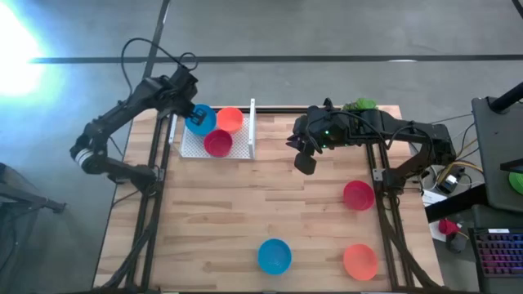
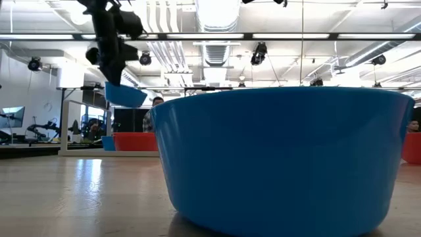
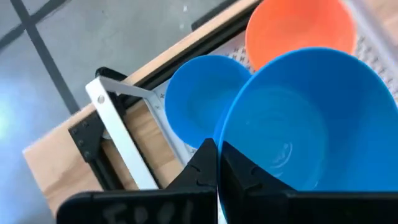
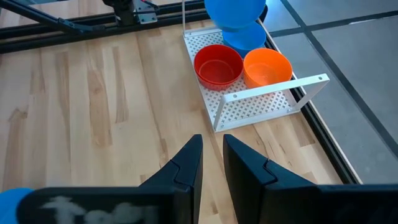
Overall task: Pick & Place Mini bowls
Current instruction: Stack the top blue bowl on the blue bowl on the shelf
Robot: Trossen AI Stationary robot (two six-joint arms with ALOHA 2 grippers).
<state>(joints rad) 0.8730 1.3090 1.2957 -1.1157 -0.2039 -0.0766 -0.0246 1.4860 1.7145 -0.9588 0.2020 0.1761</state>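
Observation:
My left gripper [image 1: 189, 113] is shut on a blue mini bowl [image 3: 311, 118] and holds it above the white perforated tray [image 1: 192, 147] at the table's far left. In the tray sit another blue bowl [image 3: 202, 106], an orange bowl [image 1: 231, 119] and a red bowl [image 1: 218, 144]. On the bare wood stand a red bowl [image 1: 358, 195], a blue bowl [image 1: 274, 256] and an orange bowl [image 1: 360, 261]. My right gripper [image 1: 304, 159] hovers right of the tray, fingers narrowly open [image 4: 211, 158], touching nothing. My left gripper pinches the blue bowl by its rim [image 3: 227, 134], one finger inside the bowl and one outside. The fingers come from above, slanting down. The bowl [image 2: 125, 95] is lifted clear, tilted, hanging below the fingers over the blue bowl in the tray.
The tray has an upright white bar [image 1: 252, 126] along its right side. Dark frame rails [image 1: 151, 204] run along both table sides. A green plant [image 1: 359, 104] shows at the far right edge. The table's middle is bare wood [image 1: 245, 204].

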